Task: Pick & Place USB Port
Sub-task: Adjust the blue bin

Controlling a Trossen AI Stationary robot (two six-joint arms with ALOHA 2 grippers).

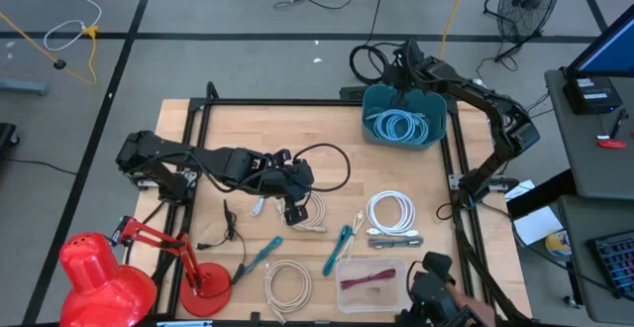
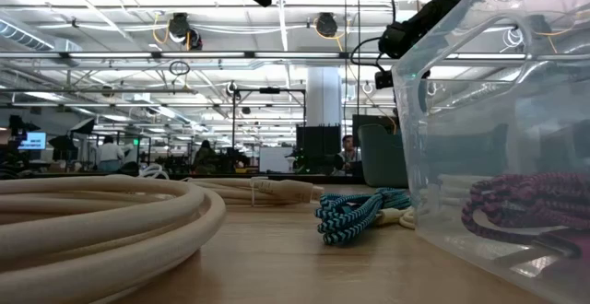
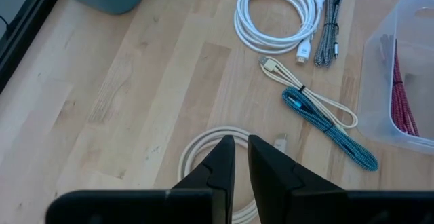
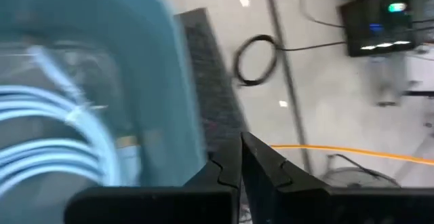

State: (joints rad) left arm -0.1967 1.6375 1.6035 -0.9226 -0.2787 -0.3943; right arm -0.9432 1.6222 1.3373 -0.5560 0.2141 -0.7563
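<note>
The left gripper (image 1: 294, 206) is held mid-table, fingers nearly together on nothing, directly over the cream cable coil (image 3: 203, 151), whose loose plug end (image 3: 281, 141) lies just beside the fingertips. The right gripper (image 1: 408, 57), fingers together and empty, is poised at the far rim of the teal bin (image 1: 374, 129), close to the light blue cable coil; the right arm is judged nearer.

Bright, even overhead light falls on the table (image 1: 238, 129), leaving only soft shadows. In the low view, ceiling strip lights (image 2: 277, 9) glare at twelve o'clock and the near white cable (image 2: 101, 221) is unfocused. The right wrist view is motion-blurred.
</note>
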